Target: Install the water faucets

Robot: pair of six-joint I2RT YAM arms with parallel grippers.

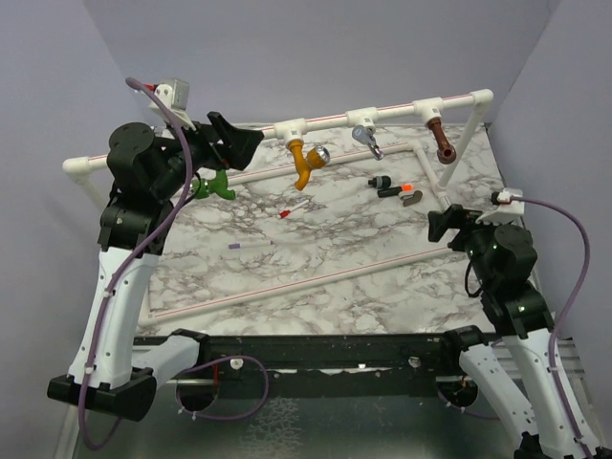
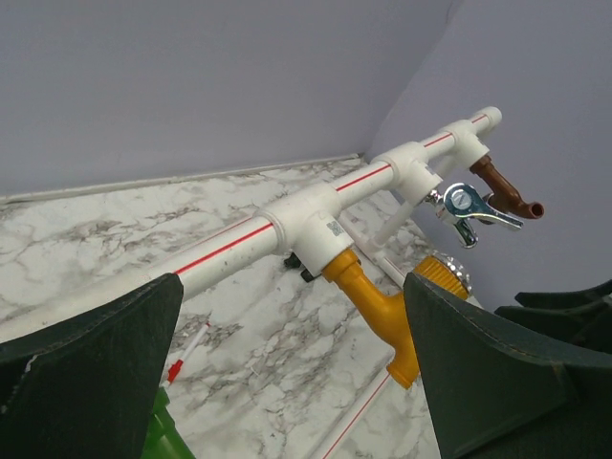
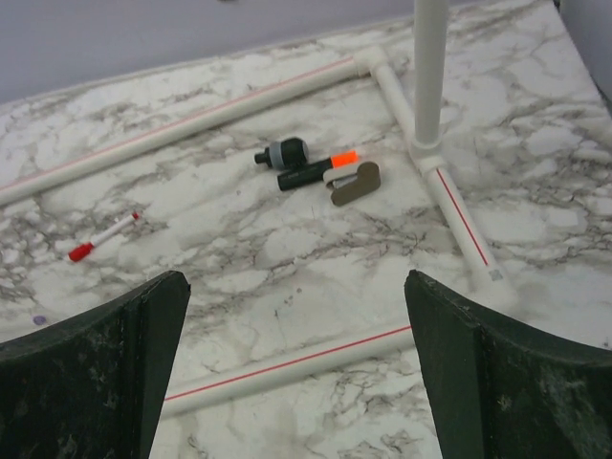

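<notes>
Four faucets hang from the white top pipe: dark green, mustard-orange with chrome knob, silver-grey and dark brown. The last three show in the left wrist view: mustard, silver, brown. The dark green faucet sits under my left arm; only a corner of it shows in the left wrist view, beside the left finger. My left gripper is open and empty, just left of the mustard faucet. My right gripper is open and empty above the table.
Small black-and-orange pieces lie near the frame's right upright. A red-tipped white pen and a small purple piece lie mid-table. The frame's white bottom pipe lies across the front. Purple walls enclose the table.
</notes>
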